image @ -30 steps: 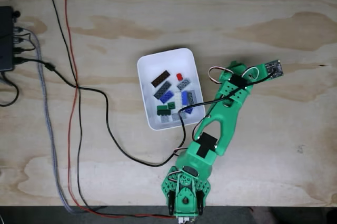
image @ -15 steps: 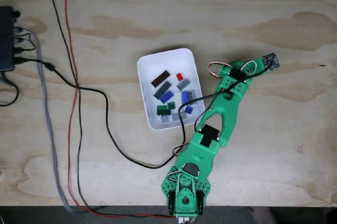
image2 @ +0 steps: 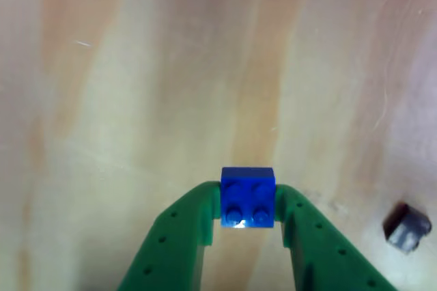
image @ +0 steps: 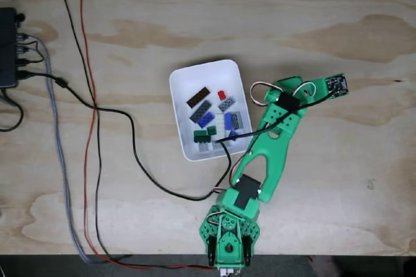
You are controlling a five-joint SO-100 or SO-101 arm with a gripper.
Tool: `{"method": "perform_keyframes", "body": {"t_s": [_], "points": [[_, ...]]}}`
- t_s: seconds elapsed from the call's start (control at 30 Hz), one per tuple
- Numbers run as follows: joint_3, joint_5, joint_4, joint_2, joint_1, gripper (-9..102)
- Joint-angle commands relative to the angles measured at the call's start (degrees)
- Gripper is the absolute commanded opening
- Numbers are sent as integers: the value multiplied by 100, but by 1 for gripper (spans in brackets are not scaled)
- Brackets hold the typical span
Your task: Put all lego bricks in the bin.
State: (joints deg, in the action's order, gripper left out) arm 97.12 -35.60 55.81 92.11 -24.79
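Note:
In the other view my green gripper (image2: 247, 207) is shut on a small blue lego brick (image2: 247, 183), studs facing the camera, held over bare wood. A dark grey brick (image2: 407, 227) lies on the table to the lower right of it. In the fixed view the white bin (image: 179, 85) sits mid-table and holds several bricks: brown (image: 198, 97), red (image: 221, 94), grey (image: 226, 104), blue (image: 206, 119) and green (image: 201, 136). The green arm (image: 270, 144) reaches up just right of the bin, and its wrist end (image: 284, 100) covers the fingers from above.
Black and red cables (image: 97, 111) and a braided grey cable (image: 60, 160) run down the left side of the table, one black lead looping to the arm's base (image: 227, 244). A black box (image: 8, 46) sits at the left edge. A small circuit board (image: 337, 84) sticks out from the wrist.
The arm has shifted slightly. Its wrist end drifted a little left toward the bin, and the lower link drew back toward the base. The bricks in the bin have not moved.

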Motion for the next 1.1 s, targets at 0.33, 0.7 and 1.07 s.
{"method": "perform_keyframes", "body": {"t_s": [0.33, 0.7, 1.07], "points": [[-396, 694, 2145, 1468, 4131, 9], [580, 1151, 870, 3129, -281, 26], [3322, -97, -1257, 1723, -1582, 17]]}}
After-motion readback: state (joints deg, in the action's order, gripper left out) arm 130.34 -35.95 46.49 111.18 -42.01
